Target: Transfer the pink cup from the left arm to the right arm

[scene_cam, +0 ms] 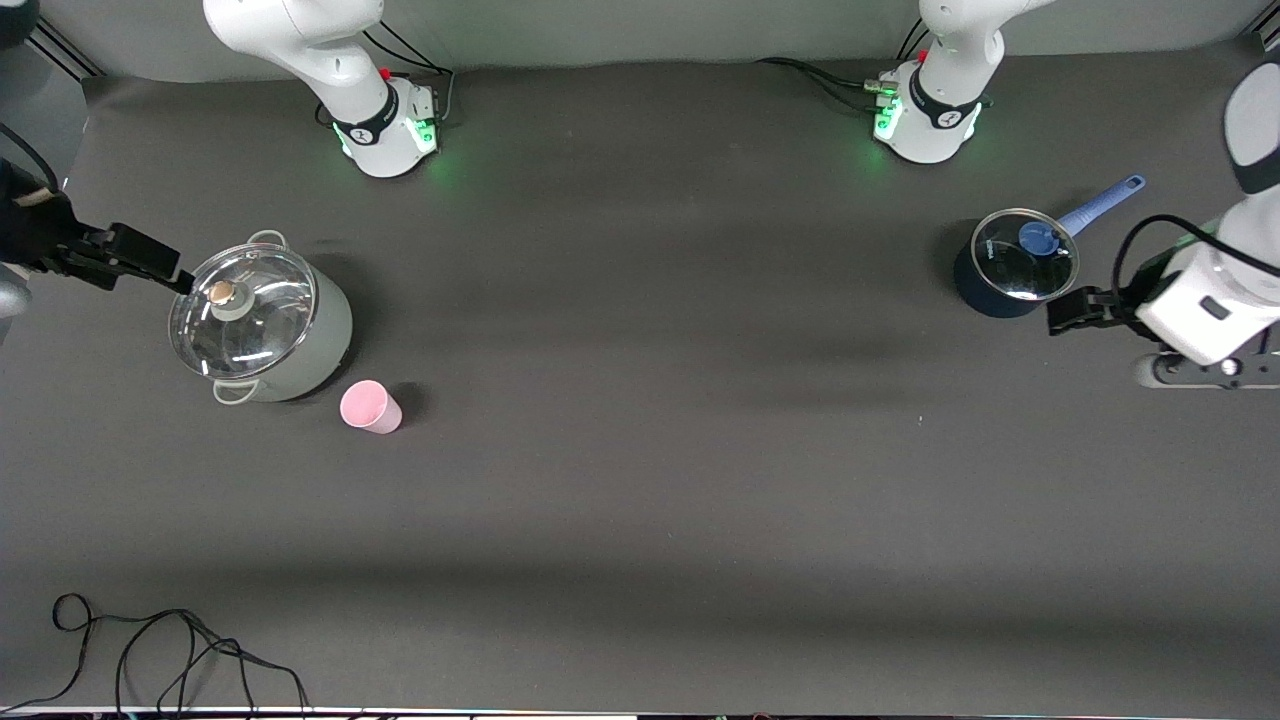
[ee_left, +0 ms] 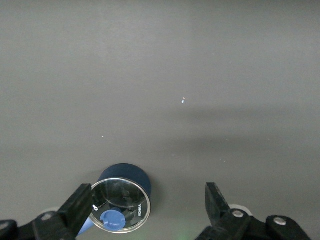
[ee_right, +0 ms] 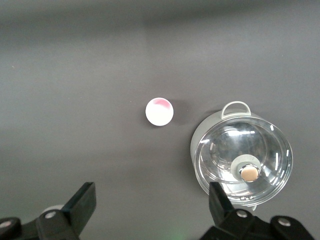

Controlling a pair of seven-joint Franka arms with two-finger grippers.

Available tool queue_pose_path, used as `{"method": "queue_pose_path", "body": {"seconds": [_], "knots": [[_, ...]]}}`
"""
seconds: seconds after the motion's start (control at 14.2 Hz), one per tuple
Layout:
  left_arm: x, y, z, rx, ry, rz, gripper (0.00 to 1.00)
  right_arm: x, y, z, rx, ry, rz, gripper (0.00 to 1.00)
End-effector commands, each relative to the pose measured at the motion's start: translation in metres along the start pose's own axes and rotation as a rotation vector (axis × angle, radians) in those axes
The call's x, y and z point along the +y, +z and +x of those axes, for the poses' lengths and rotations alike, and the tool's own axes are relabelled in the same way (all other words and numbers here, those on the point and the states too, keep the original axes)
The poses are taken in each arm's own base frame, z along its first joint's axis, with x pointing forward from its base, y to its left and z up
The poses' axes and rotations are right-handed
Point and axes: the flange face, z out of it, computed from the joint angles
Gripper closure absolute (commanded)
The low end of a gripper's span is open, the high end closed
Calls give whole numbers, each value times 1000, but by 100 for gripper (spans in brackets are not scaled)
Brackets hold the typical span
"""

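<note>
Standing upright near the right arm's end of the table, the pink cup (scene_cam: 370,406) sits well away from our right gripper (scene_cam: 140,262), fingers apart; our left gripper (scene_cam: 1075,312), also spread, waits well apart at the other end.

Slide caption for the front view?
Pink cup stands beside the grey pot; both open grippers, left and right, wait apart.

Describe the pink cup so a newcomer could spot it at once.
Start at the big pale-green pot with the glass lid, toward the right arm's end of the table. The pink cup stands just beside it, slightly nearer the front camera, not touching it. It is the only pink thing there: small, plain, tapered, no handle or lid.
</note>
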Motion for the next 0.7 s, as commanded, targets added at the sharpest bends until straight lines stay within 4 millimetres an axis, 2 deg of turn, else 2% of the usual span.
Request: {"method": "queue_pose_path", "body": {"seconds": [0.0,0.14,0.21,0.42,0.63], "knots": [[-1,-12,-3,10,-6,2,0,-7,21,21,-30,9,-15,0],[-1,-14,-3,24,-8,3,0,-11,13,28,-7,-1,-17,0],[2,-14,-3,38,-5,4,0,-12,15,31,-9,-1,-20,0],[7,-14,-8,66,22,16,0,-12,14,27,-19,-2,-21,0],[3,-16,-15,76,45,27,0,-14,15,25,-26,-7,-22,0]]}}
